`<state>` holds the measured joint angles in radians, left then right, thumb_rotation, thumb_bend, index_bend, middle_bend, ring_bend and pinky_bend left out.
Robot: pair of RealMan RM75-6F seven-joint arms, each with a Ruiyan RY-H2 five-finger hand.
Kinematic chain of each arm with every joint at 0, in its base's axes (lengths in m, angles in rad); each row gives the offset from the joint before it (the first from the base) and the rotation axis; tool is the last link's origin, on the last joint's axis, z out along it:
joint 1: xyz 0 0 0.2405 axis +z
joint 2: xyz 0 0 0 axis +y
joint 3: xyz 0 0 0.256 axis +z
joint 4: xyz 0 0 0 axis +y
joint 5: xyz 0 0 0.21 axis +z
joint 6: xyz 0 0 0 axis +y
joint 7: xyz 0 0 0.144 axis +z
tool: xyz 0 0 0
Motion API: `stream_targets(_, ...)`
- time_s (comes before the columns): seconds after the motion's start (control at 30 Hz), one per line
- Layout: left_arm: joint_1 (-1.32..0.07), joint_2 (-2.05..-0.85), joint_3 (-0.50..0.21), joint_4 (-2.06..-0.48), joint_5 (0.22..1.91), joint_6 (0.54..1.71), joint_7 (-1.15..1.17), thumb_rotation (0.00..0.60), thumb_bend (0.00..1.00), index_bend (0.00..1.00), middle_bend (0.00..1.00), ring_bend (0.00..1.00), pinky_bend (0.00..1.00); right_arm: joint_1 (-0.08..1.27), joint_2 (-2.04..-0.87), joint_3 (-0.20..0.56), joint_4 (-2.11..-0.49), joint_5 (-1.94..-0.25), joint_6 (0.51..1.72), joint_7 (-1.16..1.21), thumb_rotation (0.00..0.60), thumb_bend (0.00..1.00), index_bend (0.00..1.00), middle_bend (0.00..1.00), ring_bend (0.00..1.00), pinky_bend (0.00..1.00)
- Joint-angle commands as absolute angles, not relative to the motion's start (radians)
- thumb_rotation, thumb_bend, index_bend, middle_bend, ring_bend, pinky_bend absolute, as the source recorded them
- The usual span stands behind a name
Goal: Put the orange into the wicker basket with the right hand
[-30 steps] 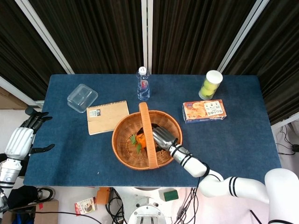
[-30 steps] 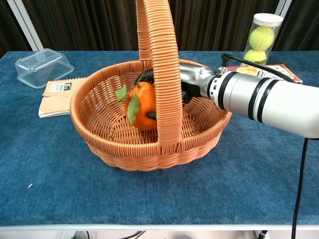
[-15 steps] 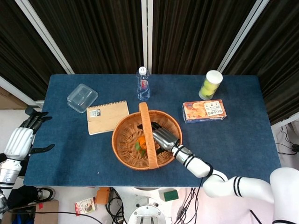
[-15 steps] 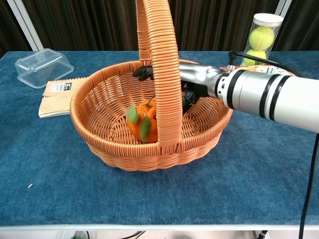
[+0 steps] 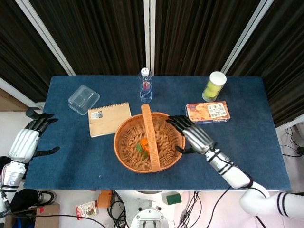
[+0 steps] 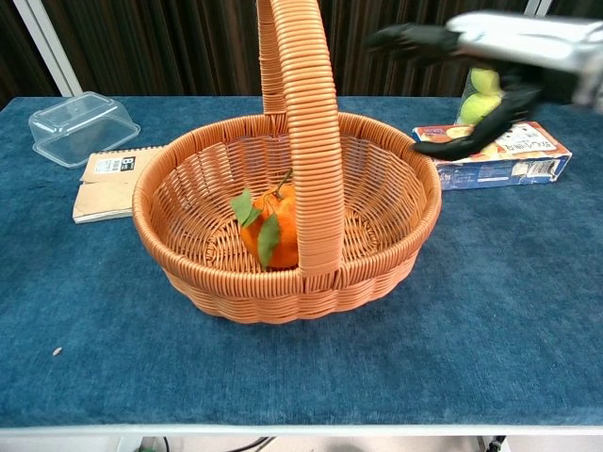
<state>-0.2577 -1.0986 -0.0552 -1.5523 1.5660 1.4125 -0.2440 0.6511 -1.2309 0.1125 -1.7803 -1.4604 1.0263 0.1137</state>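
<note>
The orange (image 5: 143, 144) (image 6: 271, 231), with green leaves on its stem, lies on the floor of the wicker basket (image 5: 124, 151) (image 6: 179, 273), partly behind the basket's handle. My right hand (image 5: 192, 133) (image 6: 480, 52) hovers above the basket's right rim with its fingers spread and nothing in them. It is blurred in the chest view. My left hand (image 5: 27, 140) hangs off the table's left edge, fingers apart and empty.
A notebook (image 5: 109, 118) and a clear plastic box (image 5: 83, 99) lie left of the basket. A water bottle (image 5: 145, 86) stands behind it. A snack box (image 5: 207, 113) and a tube of tennis balls (image 5: 214, 86) sit to the right, close to my right hand.
My right hand let go of the orange, which dropped to the basket floor. The hand then rose and drew back to the right, out of the basket, fingers spreading.
</note>
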Motion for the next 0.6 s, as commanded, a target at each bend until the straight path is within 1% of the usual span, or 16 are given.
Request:
stream_targets(0.03, -0.258, -1.103, -0.051, -1.555, 1.571, 1.411, -0.23, 0.6, 0.01, 0.21, 0.13, 0.08, 0.24, 0.491, -1.095, 0.025, -1.804, -1.554, 1.221, 0.133, 0.6, 0.3, 0.01, 0.01, 0.0, 0.03)
stream_targets(0.07, -0.257, -1.105, -0.051, -1.555, 1.57, 1.412, -0.225, 0.6, 0.01, 0.21, 0.13, 0.08, 0.24, 0.453, -1.085, 0.012, -1.787, -1.57, 1.278, 0.123, 0.6, 0.3, 0.01, 0.01, 0.0, 0.02)
stream_targets(0.1, -0.255, -1.107, -0.051, -1.552, 1.568, 1.415, -0.215, 0.6, 0.01, 0.21, 0.13, 0.08, 0.24, 0.399, -1.084, -0.001, -1.751, -1.586, 1.359, 0.092, 0.6, 0.3, 0.01, 0.02, 0.0, 0.02)
stream_targets(0.2, -0.248, -1.114, -0.046, -1.544, 1.573, 1.424, -0.175, 0.6, 0.02, 0.2, 0.13, 0.08, 0.24, 0.282, -1.128, -0.011, -1.637, -1.591, 1.532, -0.025, 0.6, 0.3, 0.01, 0.02, 0.0, 0.0)
stream_targets(0.3, -0.234, -1.132, -0.036, -1.528, 1.585, 1.446, -0.13, 0.6, 0.02, 0.2, 0.13, 0.08, 0.23, 0.183, -1.177, -0.023, -1.548, -1.538, 1.621, -0.09, 0.6, 0.29, 0.0, 0.0, 0.0, 0.0)
stream_targets(0.4, -0.206, -1.158, -0.025, -1.5, 1.581, 1.476, -0.082, 0.6, 0.02, 0.2, 0.13, 0.08, 0.23, 0.114, -1.233, -0.022, -1.47, -1.473, 1.654, -0.106, 0.6, 0.28, 0.0, 0.0, 0.0, 0.0)
stream_targets(0.53, -0.153, -1.221, -0.03, -1.423, 1.542, 1.539, -0.005, 0.6, 0.02, 0.18, 0.13, 0.08, 0.2, 0.076, -1.265, -0.013, -1.399, -1.401, 1.617, -0.08, 0.6, 0.27, 0.0, 0.0, 0.0, 0.0)
stream_targets(0.6, -0.136, -1.237, -0.027, -1.401, 1.529, 1.549, -0.01, 0.6, 0.02, 0.18, 0.13, 0.07, 0.2, 0.068, -1.271, -0.012, -1.382, -1.399, 1.607, -0.064, 0.6, 0.27, 0.0, 0.0, 0.0, 0.0)
